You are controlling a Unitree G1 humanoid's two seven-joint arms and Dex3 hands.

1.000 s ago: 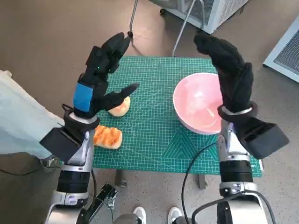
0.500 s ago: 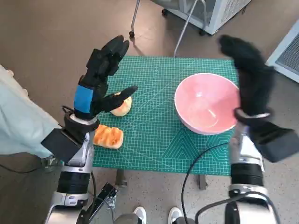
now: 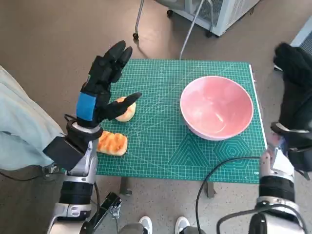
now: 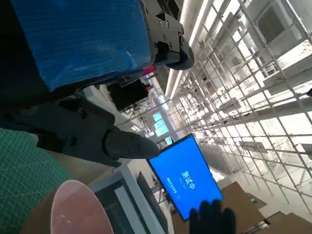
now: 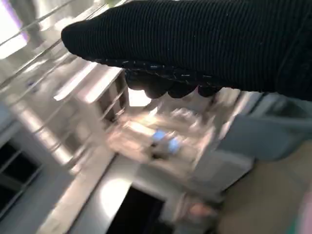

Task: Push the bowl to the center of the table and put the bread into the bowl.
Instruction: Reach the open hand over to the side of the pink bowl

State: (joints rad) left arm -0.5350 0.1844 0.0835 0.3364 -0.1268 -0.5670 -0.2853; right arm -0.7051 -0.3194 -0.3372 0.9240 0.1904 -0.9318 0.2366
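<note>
While the right hand (image 3: 295,92) hangs beyond the bowl's (image 3: 216,107) outer side, placed to push inward, its fingers' state cannot be told; the left hand's (image 3: 100,90) fingers spread empty above the bread (image 3: 125,111).

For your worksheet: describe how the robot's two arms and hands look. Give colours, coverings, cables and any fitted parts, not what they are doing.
The left hand is black with a blue tape patch across its back. The right hand wears a black knitted glove. Both forearms are pale silver-grey with dark ringed sections, and each carries a black box-shaped unit near the wrist. A black cable loops towards the right forearm.
</note>
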